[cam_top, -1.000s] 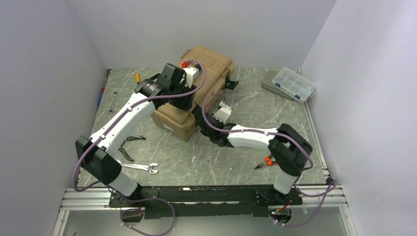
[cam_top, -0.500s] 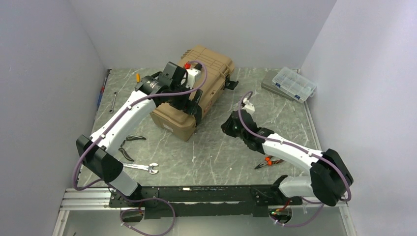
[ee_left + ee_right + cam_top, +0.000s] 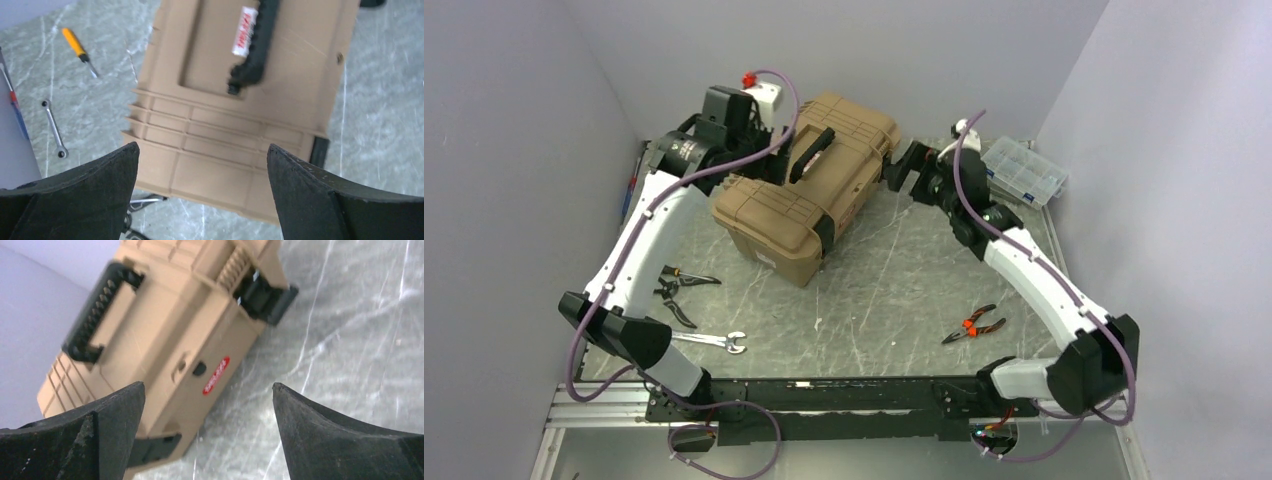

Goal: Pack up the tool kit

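Observation:
The tool kit [image 3: 824, 190] is a tan toolbox lying shut at the table's middle back, with a black handle [image 3: 810, 154] on its lid. My left gripper [image 3: 734, 140] hangs above its left end, open and empty. In the left wrist view the lid [image 3: 225, 140], the handle [image 3: 251, 52] and a red-and-white label [image 3: 243, 31] lie below my left gripper [image 3: 202, 146]. My right gripper [image 3: 902, 170] stands open and empty just right of the box. Between the fingers of my right gripper [image 3: 208, 385], the right wrist view takes in the box's side, a black latch [image 3: 262, 295] and a red label [image 3: 216, 375].
Red-handled pliers [image 3: 972, 325] lie front right. Black pliers [image 3: 679, 290] and a wrench [image 3: 716, 341] lie front left. An orange screwdriver [image 3: 77, 50], a small wrench [image 3: 54, 129] and a blue-and-red tool [image 3: 631, 190] lie at the back left. A clear organiser case [image 3: 1022, 170] sits back right.
Both grippers have opened and drawn away from the toolbox. The left arm has risen up and back to the left; the right arm has swung to the back right. The lid now shows more fully.

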Controlling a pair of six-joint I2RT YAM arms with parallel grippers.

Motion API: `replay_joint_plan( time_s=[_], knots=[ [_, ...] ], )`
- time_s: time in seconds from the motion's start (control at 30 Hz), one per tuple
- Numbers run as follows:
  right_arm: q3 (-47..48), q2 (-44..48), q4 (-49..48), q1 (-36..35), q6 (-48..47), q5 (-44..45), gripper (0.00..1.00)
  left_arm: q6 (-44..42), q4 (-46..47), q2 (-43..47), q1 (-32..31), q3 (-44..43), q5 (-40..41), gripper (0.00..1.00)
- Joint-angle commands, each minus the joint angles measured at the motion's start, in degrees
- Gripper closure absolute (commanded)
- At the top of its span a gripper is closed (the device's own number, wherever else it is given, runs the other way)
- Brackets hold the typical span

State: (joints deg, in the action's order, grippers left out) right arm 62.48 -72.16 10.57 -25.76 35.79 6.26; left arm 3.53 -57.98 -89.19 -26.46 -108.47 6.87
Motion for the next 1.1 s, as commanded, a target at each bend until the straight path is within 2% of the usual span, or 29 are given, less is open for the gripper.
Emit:
replay_joint_plan(
  time_s=[0.0, 0.07, 0.23, 0.33, 0.43, 0.6, 0.77, 0.93, 1.07],
  knots=[
    [9.62, -8.06, 0.11, 4.39, -3.9, -6.8, 0.0, -0.97, 6.46, -2.53, 7.87, -4.04, -3.96, 0.01],
    [13.19, -13.54, -1.36, 7.17, -4.65, -10.96, 0.0, -0.61, 8.7, -4.46, 10.45, -4.98, -8.44, 0.01],
    [23.23, -25.72, -3.19, 11.98, -5.09, -16.53, 0.0, 0.18, 19.16, -7.82, 13.95, -2.97, -9.28, 0.01],
    [30.25, -32.6, -4.19, 12.92, -8.12, -15.54, 0.0, 4.46, 25.38, -10.71, 19.51, -1.65, -21.0, 0.01],
    [36.18, -39.06, -6.29, 14.03, -9.28, -17.37, 0.0, 6.56, 30.71, -14.39, 22.12, -1.43, -25.44, 0.02],
    [42.67, -47.19, -10.14, 16.07, -6.53, -24.24, 0.01, 6.46, 29.7, -21.53, 22.67, -6.44, -33.57, 0.03],
    [41.46, -50.05, -19.52, 17.42, -2.87, -30.62, 0.01, 7.14, 28.92, -23.95, 22.77, -4.56, -38.57, 0.04],
    [46.99, -56.8, -19.46, 17.68, 1.52, -38.38, 0.06, 7.74, 25.39, -26.08, 22.7, -3.69, -40.92, 0.09],
    [46.52, -58.8, -19.79, 17.72, 2.84, -42.37, 0.07, 9.32, 27.07, -24.54, 22.69, 0.7, -43.65, 0.12]
  ],
)
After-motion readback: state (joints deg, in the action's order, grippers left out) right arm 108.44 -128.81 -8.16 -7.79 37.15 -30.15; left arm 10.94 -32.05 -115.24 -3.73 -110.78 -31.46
